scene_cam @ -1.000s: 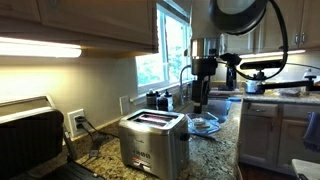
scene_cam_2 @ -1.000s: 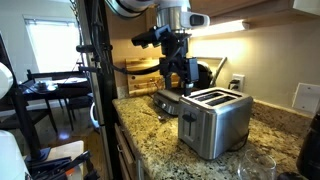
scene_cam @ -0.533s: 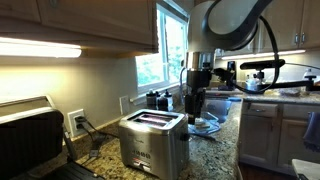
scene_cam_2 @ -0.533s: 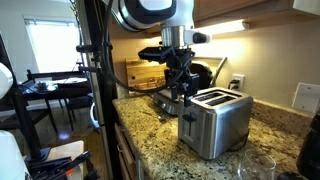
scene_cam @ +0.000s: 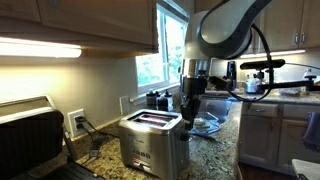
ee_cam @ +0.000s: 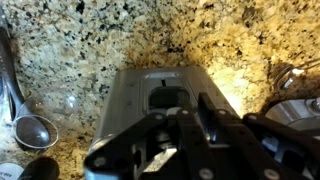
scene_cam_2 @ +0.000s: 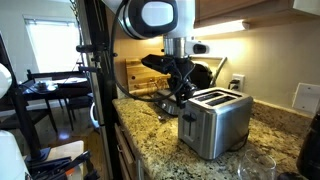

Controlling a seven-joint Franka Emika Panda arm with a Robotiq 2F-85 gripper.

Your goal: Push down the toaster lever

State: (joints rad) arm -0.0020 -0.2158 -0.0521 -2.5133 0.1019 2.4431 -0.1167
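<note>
Nearly closed, the pincer [scene_cam_2: 179, 98] hangs over the toaster's [scene_cam_2: 218, 122] end edge.

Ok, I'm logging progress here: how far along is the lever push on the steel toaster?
Done: the approach; the gripper hangs at the lever end of the boxy brushed-steel toaster. In hand: lining up; the wrist view shows the small dark lever tab close ahead, seemingly untouched. Left: making contact and pressing it down.

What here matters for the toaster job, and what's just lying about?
In the job: toaster, toaster lever, gripper.
Lying about: black-lidded grill, drinking glass, round metal scoop, wall outlet.
</note>
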